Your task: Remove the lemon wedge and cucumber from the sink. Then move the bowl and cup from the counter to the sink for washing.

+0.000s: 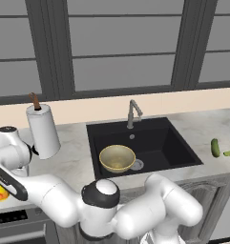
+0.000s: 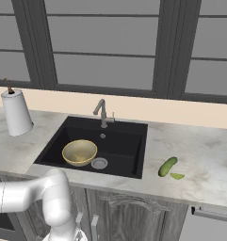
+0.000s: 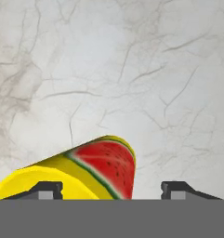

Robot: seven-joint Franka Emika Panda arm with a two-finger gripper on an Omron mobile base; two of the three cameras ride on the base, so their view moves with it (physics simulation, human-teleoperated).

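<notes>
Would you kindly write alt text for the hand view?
A yellow cup with a watermelon picture stands upright on the grey marbled counter, between the open gripper's two dark fingertips.

My counter [image 3: 132, 69] looks like smooth grey stone with thin dark cracks. The sink [image 1: 164, 143] is matt black, and its faucet [image 1: 133, 113] is dull grey metal. The bowl [image 1: 117, 157] looks speckled inside. My cup [image 3: 81, 172] is shiny yellow.
</notes>
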